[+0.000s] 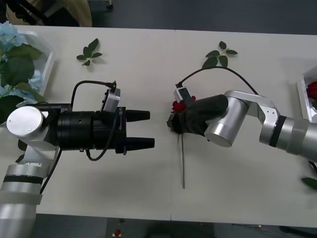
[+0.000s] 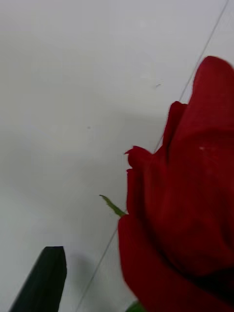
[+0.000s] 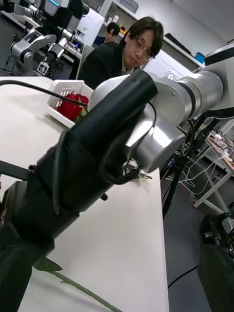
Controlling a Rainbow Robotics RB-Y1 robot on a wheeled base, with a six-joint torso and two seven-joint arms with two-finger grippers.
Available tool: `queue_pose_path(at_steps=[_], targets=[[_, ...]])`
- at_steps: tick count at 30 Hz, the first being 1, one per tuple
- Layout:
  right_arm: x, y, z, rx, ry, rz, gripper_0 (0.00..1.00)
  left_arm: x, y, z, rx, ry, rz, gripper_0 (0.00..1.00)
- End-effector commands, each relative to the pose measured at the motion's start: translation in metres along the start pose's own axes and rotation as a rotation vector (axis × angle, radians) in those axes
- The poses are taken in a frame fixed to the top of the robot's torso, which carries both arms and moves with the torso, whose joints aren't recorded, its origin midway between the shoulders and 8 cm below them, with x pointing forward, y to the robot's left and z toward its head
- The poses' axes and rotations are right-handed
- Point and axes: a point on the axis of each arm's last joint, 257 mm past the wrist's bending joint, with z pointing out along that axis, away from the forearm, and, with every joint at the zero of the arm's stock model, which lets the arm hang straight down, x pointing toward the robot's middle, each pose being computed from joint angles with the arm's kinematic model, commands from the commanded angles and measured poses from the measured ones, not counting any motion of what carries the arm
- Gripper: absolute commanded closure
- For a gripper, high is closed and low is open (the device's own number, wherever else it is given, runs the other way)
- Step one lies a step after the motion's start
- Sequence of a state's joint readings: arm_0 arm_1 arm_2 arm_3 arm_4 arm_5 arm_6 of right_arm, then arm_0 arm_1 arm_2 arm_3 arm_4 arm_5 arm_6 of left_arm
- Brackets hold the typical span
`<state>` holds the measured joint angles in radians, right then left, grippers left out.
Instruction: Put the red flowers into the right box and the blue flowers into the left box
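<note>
The table [image 1: 148, 64] is lit evenly and brightly from above. Soft, pale shadows are cast under both arms. No strong glare is seen. In the right wrist view, the red flower [image 2: 185, 209] is blurred, and a faint shadow is seen beside the dark finger [image 2: 44, 280]. The room behind is seen fairly sharp.

A red rose [image 1: 179, 106] lies under the right gripper [image 1: 174, 124], its deep red bloom [image 2: 185, 204] just beside the fingers and its thin stem [image 1: 183, 163] running out below it. More red flowers [image 1: 312, 90] sit in the right box [image 1: 302, 91], well behind that gripper. Blue flowers [image 1: 10, 37] fill the left box [image 1: 47, 64], behind the left gripper [image 1: 148, 129].
</note>
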<state>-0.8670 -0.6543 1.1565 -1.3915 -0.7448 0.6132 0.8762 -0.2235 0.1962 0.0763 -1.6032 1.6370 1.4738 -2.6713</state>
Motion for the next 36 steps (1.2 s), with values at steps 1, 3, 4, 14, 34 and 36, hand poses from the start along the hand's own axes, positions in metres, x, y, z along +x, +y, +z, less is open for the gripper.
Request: queue_pose_path(at_steps=[1, 3, 4, 14, 34, 36], targets=[[0.016, 0.005, 0.004, -0.006, 0.027, -0.048, 1.0, 0.0, -0.014, -0.005, 0.019, 0.011, 0.06, 0.0], [0.017, 0.002, 0.004, -0.003, 0.028, -0.054, 1.0, 0.005, -0.02, -0.005, 0.029, 0.021, 0.061, 0.0], [0.017, 0.001, 0.004, 0.0, 0.029, -0.054, 1.0, 0.006, -0.021, -0.006, 0.029, 0.025, 0.061, 0.0], [0.008, -0.023, -0.006, 0.023, 0.022, -0.037, 1.0, 0.0, -0.041, -0.007, 0.056, 0.008, 0.087, 0.0], [-0.035, -0.084, -0.141, 0.145, 0.083, 0.225, 1.0, 0.0, -0.052, 0.0, 0.091, 0.001, 0.086, 0.0], [-0.038, -0.1, -0.162, 0.185, 0.079, 0.264, 1.0, 0.0, -0.052, 0.0, 0.091, 0.001, 0.086, 0.0]])
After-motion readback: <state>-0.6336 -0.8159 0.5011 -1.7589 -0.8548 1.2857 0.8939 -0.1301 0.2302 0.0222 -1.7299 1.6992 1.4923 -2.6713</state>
